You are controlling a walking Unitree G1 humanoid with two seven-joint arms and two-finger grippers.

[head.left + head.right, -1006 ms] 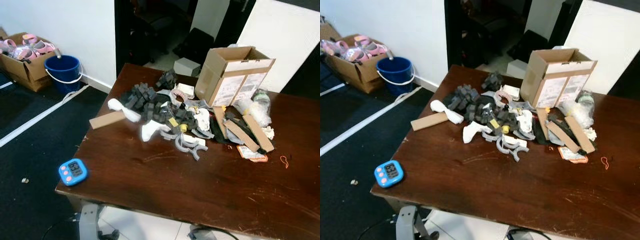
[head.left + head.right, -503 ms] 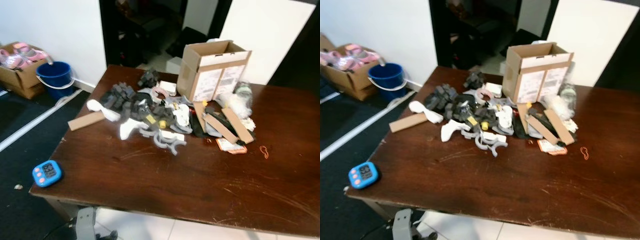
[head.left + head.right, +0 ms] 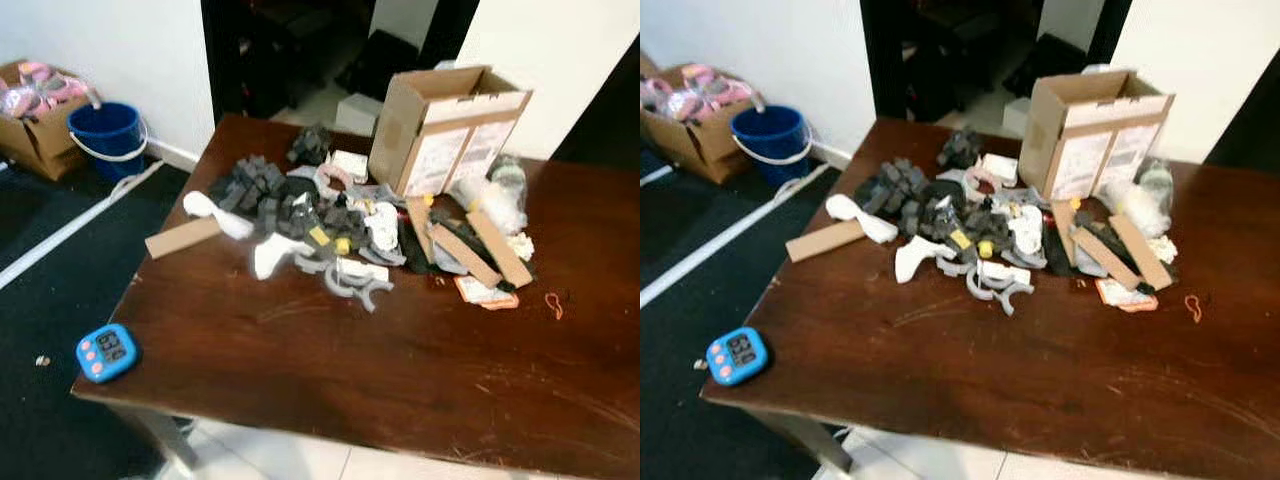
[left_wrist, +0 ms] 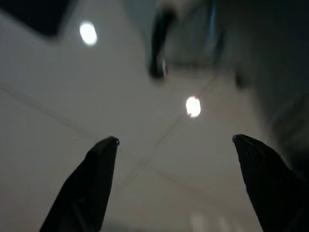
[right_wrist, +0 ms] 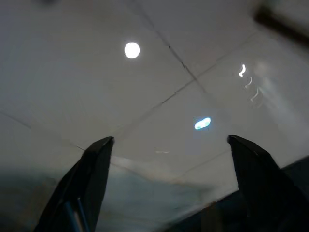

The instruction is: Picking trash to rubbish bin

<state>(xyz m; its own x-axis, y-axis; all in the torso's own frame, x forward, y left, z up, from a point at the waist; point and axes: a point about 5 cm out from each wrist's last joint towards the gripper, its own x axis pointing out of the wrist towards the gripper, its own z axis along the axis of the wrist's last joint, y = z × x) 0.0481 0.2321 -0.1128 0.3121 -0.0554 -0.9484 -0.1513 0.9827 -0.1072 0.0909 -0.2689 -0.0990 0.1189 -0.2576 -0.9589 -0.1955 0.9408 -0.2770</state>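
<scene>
A heap of trash lies across the far half of a dark wooden table: dark foam blocks, white crumpled paper, grey curved plastic pieces, cardboard strips and clear plastic wrap. An open cardboard box stands behind the heap. A blue bucket sits on the floor by the white wall, far left. My left gripper hangs open over pale floor tiles, and my right gripper hangs open over tiles too, nothing between the fingers of either.
A blue digital timer lies at the table's near left corner. A cardboard box of pink items stands beside the bucket. A small orange loop lies at the table's right. A dark doorway opens beyond the table.
The whole picture has shifted as the camera moved: the table swung left, then back right and slightly nearer. Nothing on the table has moved.
</scene>
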